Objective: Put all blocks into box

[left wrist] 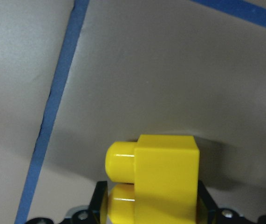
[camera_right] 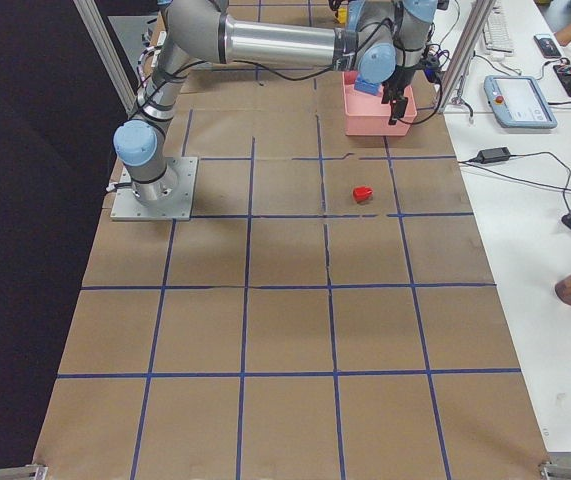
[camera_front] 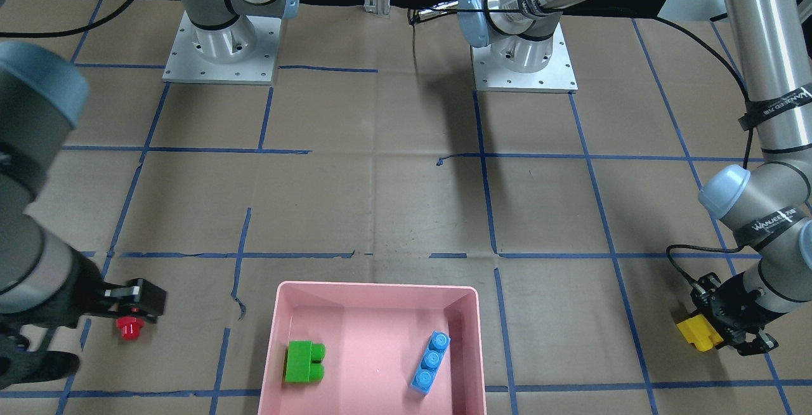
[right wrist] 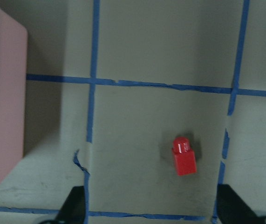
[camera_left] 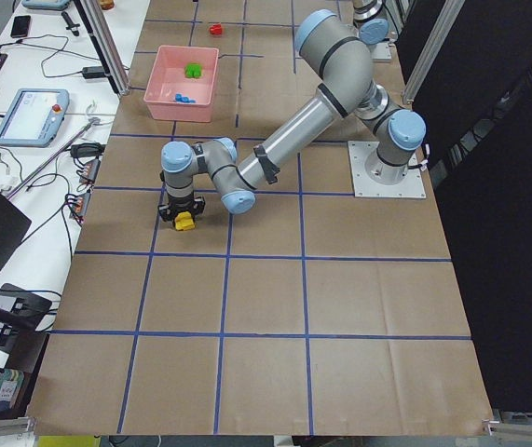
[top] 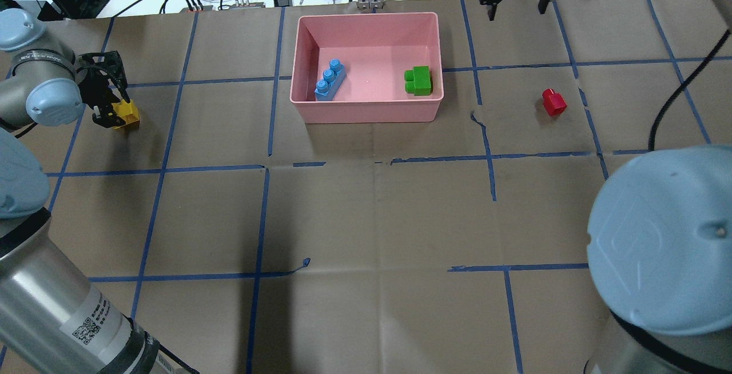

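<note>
Left gripper (top: 117, 112) seemingly clamps the yellow brick (left wrist: 165, 182) for the pink tray (top: 366, 15); right gripper (top: 516, 3), spread, overhangs the red brick (right wrist: 184, 156).

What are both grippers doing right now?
Left gripper: closed on the small yellow studded plastic brick.
Right gripper: open, empty.

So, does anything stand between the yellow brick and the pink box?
Nothing visible. Only bare taped paper lies between the yellow brick, at the left gripper, and the pink box; its wall must be cleared.
</note>
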Controlling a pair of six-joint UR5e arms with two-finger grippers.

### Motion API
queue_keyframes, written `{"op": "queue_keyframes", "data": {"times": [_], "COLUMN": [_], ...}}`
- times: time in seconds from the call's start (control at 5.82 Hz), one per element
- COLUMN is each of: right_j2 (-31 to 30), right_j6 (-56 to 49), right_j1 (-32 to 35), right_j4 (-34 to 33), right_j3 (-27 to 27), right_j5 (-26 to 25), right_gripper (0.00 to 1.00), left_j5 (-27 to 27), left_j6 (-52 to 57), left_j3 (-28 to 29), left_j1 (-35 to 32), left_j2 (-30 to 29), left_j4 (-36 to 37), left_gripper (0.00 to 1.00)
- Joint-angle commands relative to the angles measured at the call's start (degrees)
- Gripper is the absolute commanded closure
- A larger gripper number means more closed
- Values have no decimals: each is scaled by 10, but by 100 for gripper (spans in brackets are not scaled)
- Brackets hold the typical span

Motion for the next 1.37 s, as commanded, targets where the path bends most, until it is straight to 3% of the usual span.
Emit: {"op": "queue_keyframes", "data": {"times": [0.0, 0.17, 0.34, 0.69, 1.2], "right_j2": [5, 30, 66, 84, 80], "right_j6": [-97, -137, -168, -215, -204], "right_j1": [-41, -42, -42, -42, -44], "right_j4": [-69, -134, -162, -164, -185], "right_j3": [80, 118, 123, 133, 172], "right_j5": [0, 2, 1, -7, -17], "right_gripper": [0, 0, 0, 0, 4], "left_j5": [5, 8, 9, 9, 7], "left_j6": [-42, -121, -233, -455, -713], "left_j3": [23, 64, 96, 132, 237], "left_j1": [-35, -78, -131, -260, -397], "left_j2": [40, 67, 81, 77, -16], "left_j4": [-70, -167, -224, -237, -236], "left_gripper": [100, 100, 100, 100, 100]}}
